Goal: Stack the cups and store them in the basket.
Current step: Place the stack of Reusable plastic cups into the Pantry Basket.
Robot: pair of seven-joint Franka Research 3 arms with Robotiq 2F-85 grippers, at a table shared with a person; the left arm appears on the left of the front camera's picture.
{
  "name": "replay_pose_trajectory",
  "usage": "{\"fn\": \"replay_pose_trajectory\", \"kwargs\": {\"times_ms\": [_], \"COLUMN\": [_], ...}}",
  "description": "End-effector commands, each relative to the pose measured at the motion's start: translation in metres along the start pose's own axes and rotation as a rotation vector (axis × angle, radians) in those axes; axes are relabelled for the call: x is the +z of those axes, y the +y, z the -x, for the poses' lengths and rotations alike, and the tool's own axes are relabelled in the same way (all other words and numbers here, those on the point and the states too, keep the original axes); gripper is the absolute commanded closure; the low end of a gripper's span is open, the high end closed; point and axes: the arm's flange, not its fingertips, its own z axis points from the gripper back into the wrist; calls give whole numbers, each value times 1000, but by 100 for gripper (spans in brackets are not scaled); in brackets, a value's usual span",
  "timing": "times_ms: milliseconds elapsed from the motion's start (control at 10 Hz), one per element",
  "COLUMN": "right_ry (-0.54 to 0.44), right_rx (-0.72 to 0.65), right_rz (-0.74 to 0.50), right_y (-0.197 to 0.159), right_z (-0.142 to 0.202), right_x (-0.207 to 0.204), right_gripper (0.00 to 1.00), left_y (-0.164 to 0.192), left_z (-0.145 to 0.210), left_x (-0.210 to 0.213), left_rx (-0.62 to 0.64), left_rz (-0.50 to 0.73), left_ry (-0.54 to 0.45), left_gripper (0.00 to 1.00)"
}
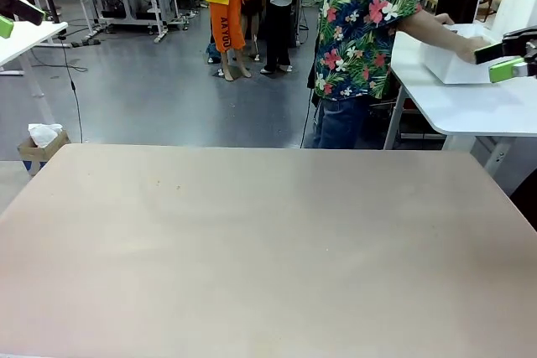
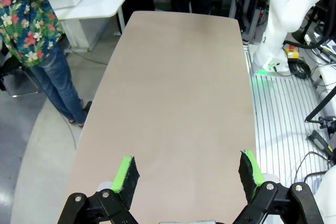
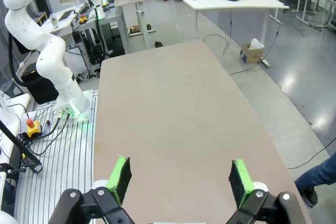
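Meanwhile, both grippers wide open and holding nothing. Left gripper (image 2: 189,174) hanging over one short end of the beige table (image 2: 178,93), green pads (image 2: 126,172) spread far apart with bare tabletop between them. Right gripper (image 3: 179,179) poised likewise over the opposite short end, its pads (image 3: 240,182) equally spread above bare surface. White arm base (image 3: 50,61) standing just off the table's long edge in the right wrist view; the other arm (image 2: 286,22) off the long edge in the left wrist view.

Beyond the far edge, a person in a floral shirt (image 1: 361,23) turned toward a white side table (image 1: 470,102) at the far right, hand (image 1: 466,48) resting on a white box-like thing (image 1: 457,60) there; cannot tell for certain whether this is the basket. Green-tipped gripper piece (image 1: 508,69) just beside that hand at the picture's right edge. Small cardboard box (image 1: 40,144) on the floor near the table's far left corner.
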Motion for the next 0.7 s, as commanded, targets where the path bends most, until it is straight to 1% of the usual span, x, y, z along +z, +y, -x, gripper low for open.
{"fn": "replay_pose_trajectory", "kwargs": {"times_ms": [0, 600], "right_ry": [-28, -28], "right_rx": [0, 0], "right_rz": [-1, -1], "right_y": [0, 0], "right_z": [-5, -5], "right_x": [0, 0], "right_gripper": [0, 0], "left_y": [-1, -1], "left_z": [-4, -4], "left_x": [1, 1], "left_rx": [8, 8], "left_rz": [-2, -2], "left_ry": [2, 2], "left_gripper": [0, 0]}}
